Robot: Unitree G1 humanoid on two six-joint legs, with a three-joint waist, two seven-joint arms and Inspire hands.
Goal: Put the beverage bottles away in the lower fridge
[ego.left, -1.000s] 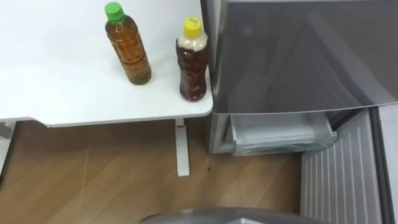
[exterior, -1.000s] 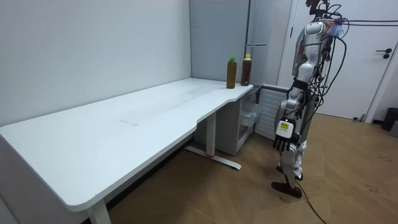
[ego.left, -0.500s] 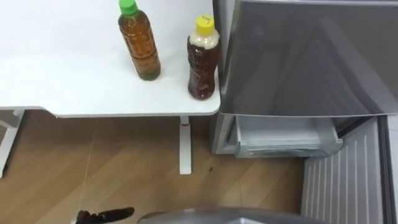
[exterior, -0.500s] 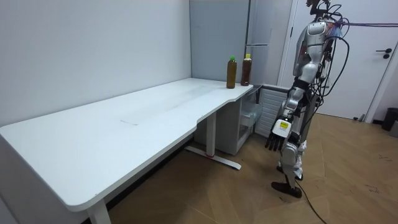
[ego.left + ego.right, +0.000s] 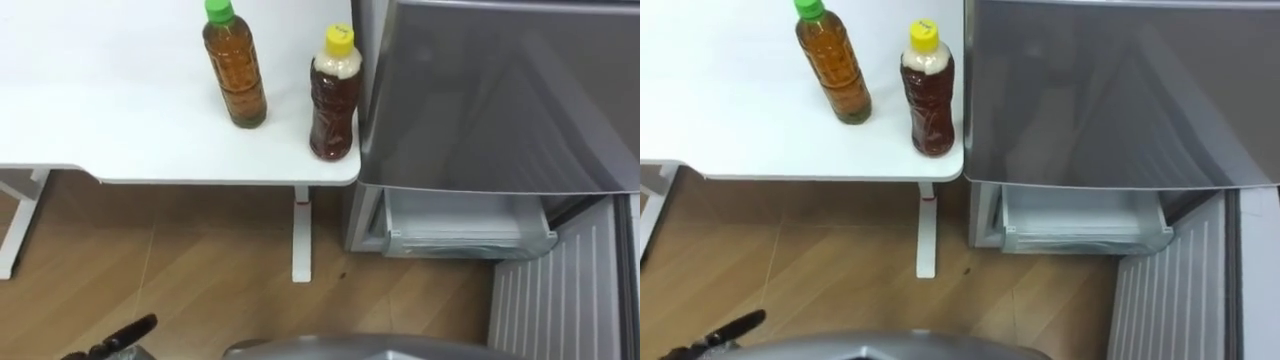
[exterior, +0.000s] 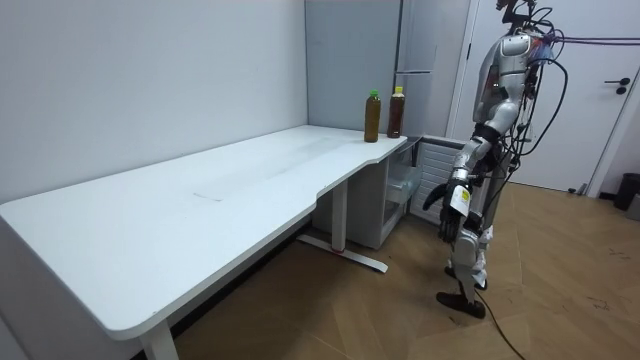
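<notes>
Two drink bottles stand upright near the corner of the white table [image 5: 120,120] [image 6: 200,215]. One has a green cap [image 5: 235,65] [image 5: 833,68]; the other has a yellow cap [image 5: 333,95] [image 5: 927,92] and is closer to the fridge. In the room view both bottles [image 6: 384,114] show at the table's far end. The grey fridge [image 5: 490,95] stands right of the table. Its lower compartment is open, showing a pale drawer [image 5: 465,225]. My left hand [image 5: 112,343] [image 5: 718,336] [image 6: 438,197] is open low at the left, far from the bottles, and holds nothing.
The open lower fridge door [image 5: 560,300] juts out at the right over the wood floor [image 5: 200,260]. A white table leg [image 5: 301,235] stands below the table's corner. I stand on the floor facing the fridge, about a step from the table corner.
My left arm has swung forward and up from my side, bringing the hand into the eye view's lower left. The head camera has shifted, so the bottles sit further right in the picture.
</notes>
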